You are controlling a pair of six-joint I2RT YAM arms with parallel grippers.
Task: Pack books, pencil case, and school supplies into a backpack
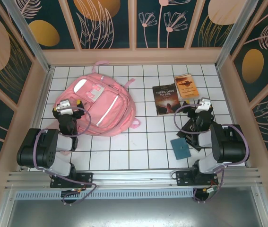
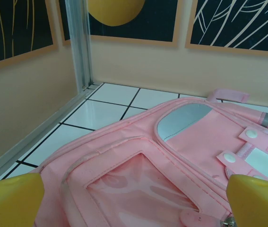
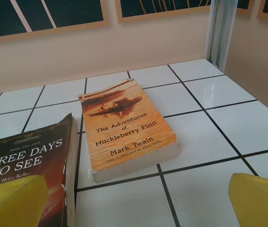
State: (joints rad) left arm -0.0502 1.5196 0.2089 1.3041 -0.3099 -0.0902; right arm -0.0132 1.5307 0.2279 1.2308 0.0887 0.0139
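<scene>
The pink backpack [image 1: 98,106] lies flat at the back left, its clear front pocket [image 2: 148,189] facing up. My left gripper [image 1: 66,105] hovers at its near left edge, open [image 2: 134,210], with yellow fingertips [image 2: 11,201] spread over the pocket and nothing between them. Two books lie at the back right: a dark brown one, "Three Days to See" [image 1: 165,98] [image 3: 25,175], and an orange one [image 1: 186,86] [image 3: 126,125]. My right gripper [image 1: 202,102] stands open [image 3: 136,210] just in front of them, empty. A flat teal item [image 1: 180,148] lies near the right arm's base.
A dark flat shape [image 1: 192,140] lies under my right arm, mostly hidden. Wooden walls and metal posts [image 2: 79,42] enclose the white tiled table [image 1: 138,142] on three sides. Bare tiles lie between the backpack and the books.
</scene>
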